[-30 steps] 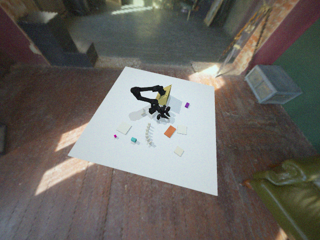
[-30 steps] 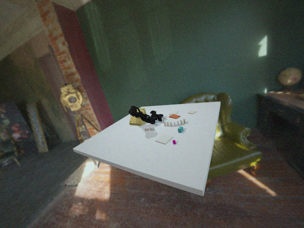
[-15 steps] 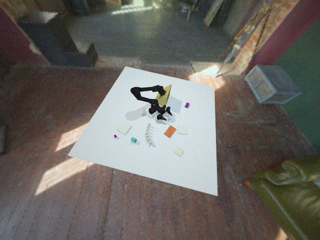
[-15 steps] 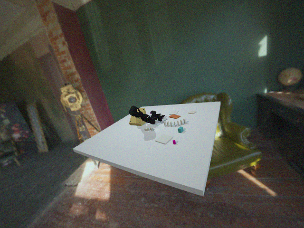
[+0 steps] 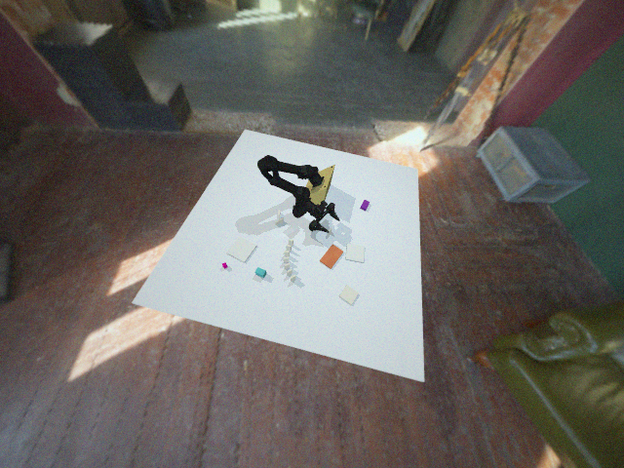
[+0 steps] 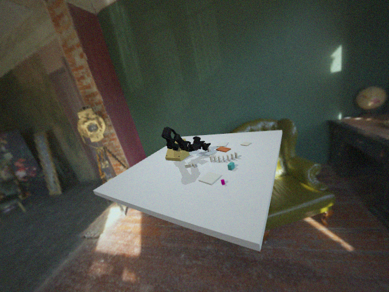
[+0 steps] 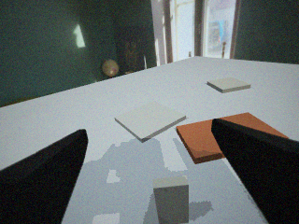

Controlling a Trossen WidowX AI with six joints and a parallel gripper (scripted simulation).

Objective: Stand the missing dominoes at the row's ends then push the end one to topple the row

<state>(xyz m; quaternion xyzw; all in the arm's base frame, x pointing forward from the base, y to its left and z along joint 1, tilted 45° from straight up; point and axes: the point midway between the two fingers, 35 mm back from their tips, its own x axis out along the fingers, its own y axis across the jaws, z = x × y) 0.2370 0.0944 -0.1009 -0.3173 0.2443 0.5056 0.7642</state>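
My gripper (image 5: 326, 221) (image 6: 205, 146) (image 7: 150, 129) is open and low over the white table (image 5: 212, 201). In the wrist view a pale domino (image 7: 171, 198) stands upright between the two spread black fingers, touching neither. The row of standing dominoes (image 5: 290, 259) (image 6: 223, 157) runs toward the table's front, a short way to the left of the gripper in the top view. One more pale domino (image 5: 279, 216) (image 6: 188, 165) sits alone, left of the arm's base. In the top and exterior views the arm hides the domino between the fingers.
An orange tile (image 5: 331, 255) (image 6: 223, 148) (image 7: 206, 137) and a white tile (image 5: 354, 253) (image 7: 150, 119) lie just beyond the gripper. Other white tiles (image 5: 241, 250) (image 5: 348, 293), a teal cube (image 5: 260, 272), a magenta cube (image 5: 224, 264) and a purple cube (image 5: 365, 204) are scattered around.
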